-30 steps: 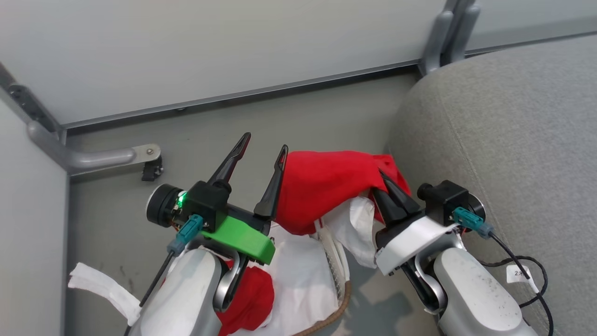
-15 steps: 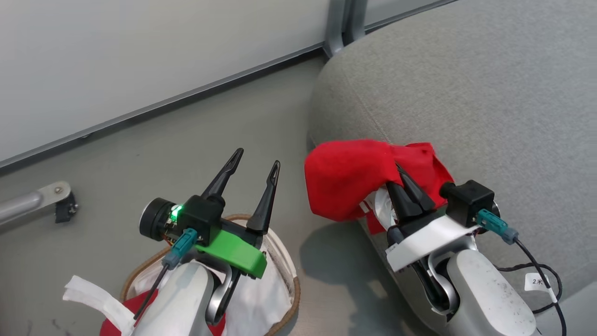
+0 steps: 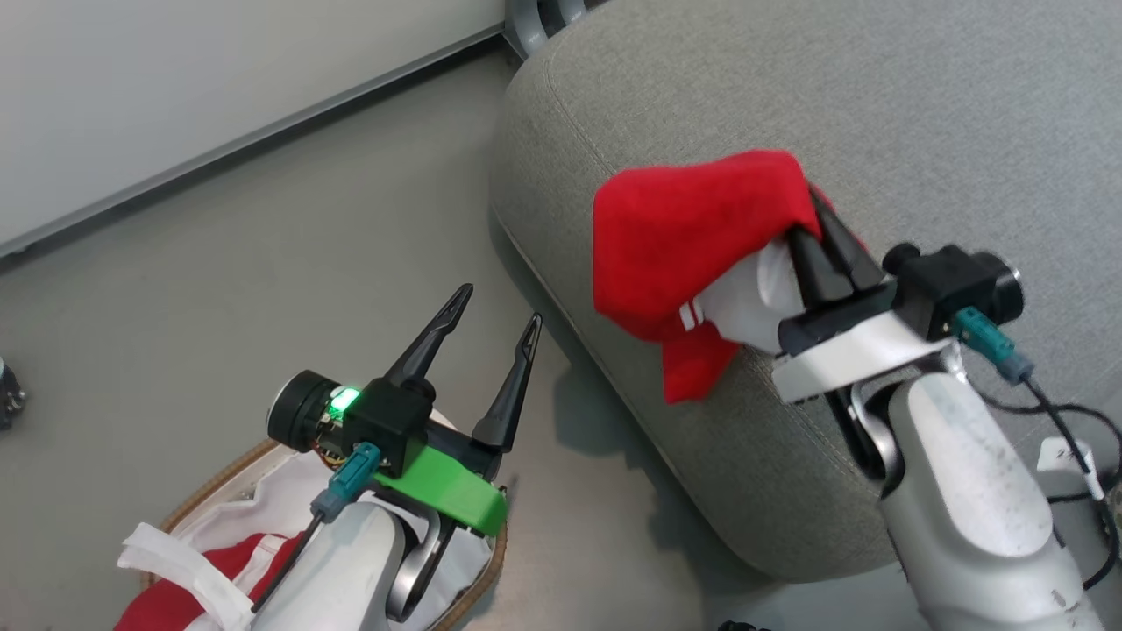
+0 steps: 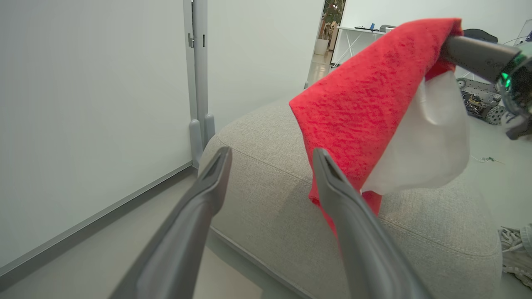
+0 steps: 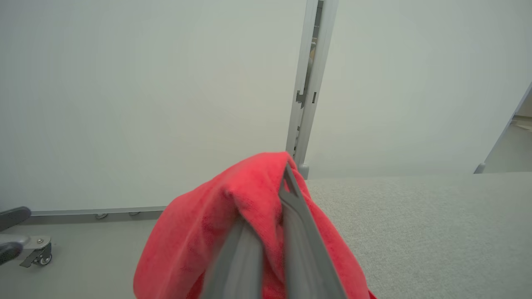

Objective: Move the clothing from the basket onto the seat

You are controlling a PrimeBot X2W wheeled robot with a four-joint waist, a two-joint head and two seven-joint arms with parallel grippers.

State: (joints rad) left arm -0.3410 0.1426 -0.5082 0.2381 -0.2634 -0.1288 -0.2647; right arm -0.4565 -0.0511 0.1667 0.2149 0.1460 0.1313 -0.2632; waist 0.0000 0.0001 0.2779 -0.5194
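My right gripper (image 3: 811,219) is shut on a red garment (image 3: 692,237) with a white band, which hangs over the near edge of the grey seat (image 3: 877,114). The same garment (image 4: 365,104) dangles above the seat (image 4: 415,232) in the left wrist view, and drapes over my right gripper (image 5: 274,203) in the right wrist view. My left gripper (image 3: 500,307) stands open with nothing between its fingers, above the floor beside the seat. The basket (image 3: 219,469) with its brown rim sits at the lower left under my left arm, with more red clothing (image 3: 175,592) inside it.
A pale partition wall (image 3: 219,70) with a grey floor rail runs along the back left. A grey post (image 3: 535,13) stands behind the seat's corner. Black cables (image 3: 1065,412) trail from my right arm. A shoe (image 4: 515,245) lies on the floor beyond the seat.
The camera has swung right. My right gripper has carried the red garment out of the basket and up over the seat's edge. The left gripper stays open.
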